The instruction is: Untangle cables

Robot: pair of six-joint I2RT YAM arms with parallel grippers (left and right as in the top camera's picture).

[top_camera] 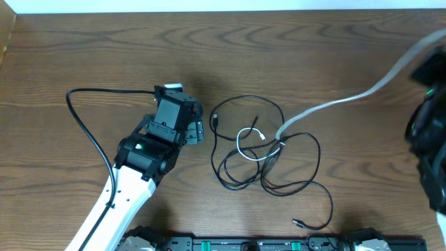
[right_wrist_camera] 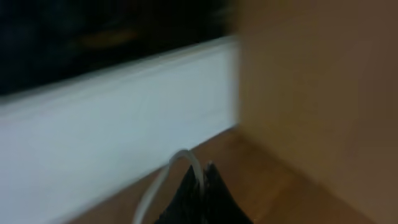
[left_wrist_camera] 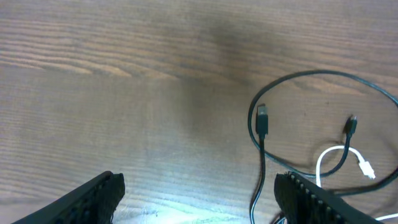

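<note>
At table centre, cables: a loose tangle of black cables (top_camera: 244, 98) (left_wrist_camera: 323, 73) and one white cable (top_camera: 348, 97) (left_wrist_camera: 323, 163), knotted just right of the middle of the wooden table (top_camera: 104, 49).
White cable: its short end curls inside the black loops and finishes in a small white plug (top_camera: 261, 137) (left_wrist_camera: 367, 169); its long run rises out of the knot and slants off towards the upper right, lifted clear of the wood.
Black plugs: one flat plug (top_camera: 216, 120) (left_wrist_camera: 262, 118) lies at the left side of the tangle, and another (top_camera: 298, 224) trails off at the near edge.
Left gripper (top_camera: 200, 122) (left_wrist_camera: 199, 186): jaws spread wide, holding nothing, well above bare wood just left of the tangle and apart from it.
Right arm (top_camera: 426, 125): blurred, at the right edge of the overhead view.
Right gripper (right_wrist_camera: 202, 182): in a blurred wrist view the dark fingers meet in a point, pinching the white cable (right_wrist_camera: 180, 158), which arcs over the tip.
</note>
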